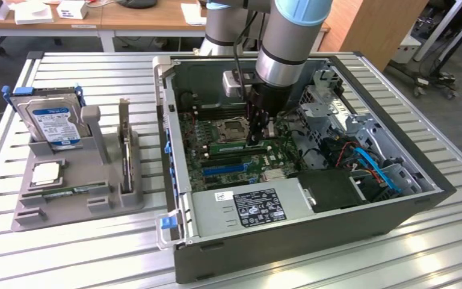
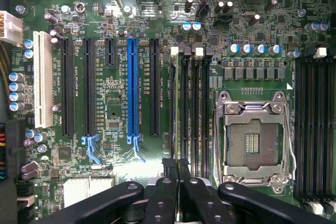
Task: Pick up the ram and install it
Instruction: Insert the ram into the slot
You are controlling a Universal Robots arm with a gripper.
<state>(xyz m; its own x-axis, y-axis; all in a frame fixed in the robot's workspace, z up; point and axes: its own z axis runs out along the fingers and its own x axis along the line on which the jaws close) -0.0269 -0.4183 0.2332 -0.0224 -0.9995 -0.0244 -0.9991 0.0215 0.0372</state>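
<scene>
Pincer sits low inside the open computer case on the worktop in the exterior view, its jaws drawn narrow. I see the ram standing on edge on the motherboard, just beside the pincer's tip toward the exterior view's left. I cannot tell whether it is pinched. On the wrist view, the pincer hangs with its fingers nearly together over the memory slots, next to the empty processor socket.

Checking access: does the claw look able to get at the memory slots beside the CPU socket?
Likely yes: the claw hangs right above the memory slots, the case lies open on top, and no cable crosses them.
</scene>
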